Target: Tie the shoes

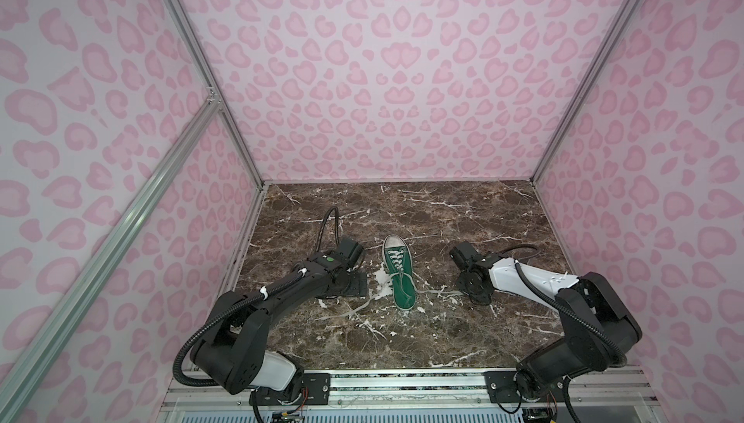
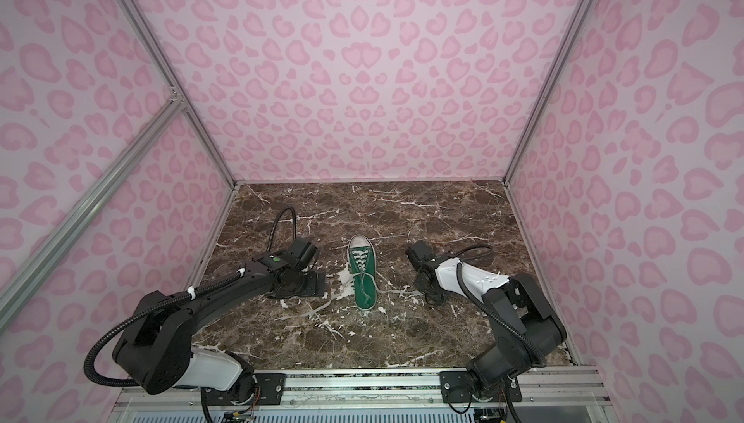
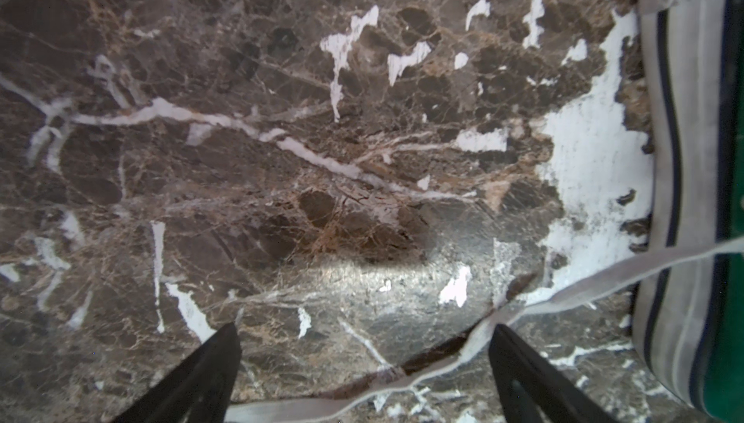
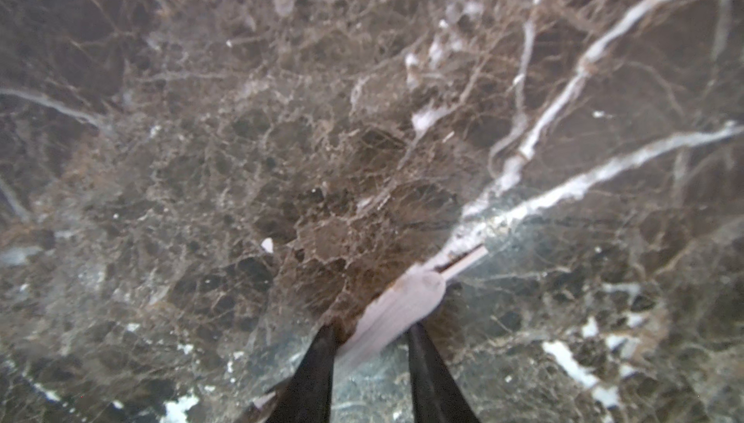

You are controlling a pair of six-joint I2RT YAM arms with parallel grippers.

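Lying on the desk: one green shoe rests flat near the middle of the brown marble desk, in both top views. Its white toe points to the back wall and its heel points to the front rail.
Shoe laces: untied. One white lace runs off to the left over the desk. The other lace end runs off to the right.
Left arm pose: it reaches in from the front left corner, bends at the elbow and dips low over the desk, just to the left of the shoe.
Left pincer: wide open, with its two dark fingers far apart. In the left wrist view the left lace lies on the desk and crosses the gap between them. It looks to pass right by one finger, but nothing squeezes it. The white side of the shoe's sole shows at the edge of this view.
Right arm pose: it reaches in from the front right corner, bends at the elbow and tips down to the desk, a little way to the right of the shoe.
Right pincer: partly closed, with only a small gap. The flat white lace end lies in that gap, and its stiff tip sticks out past the fingers. I cannot tell if the fingers are squeezing it tight.
Walls: pink spotted walls stand on three sides.
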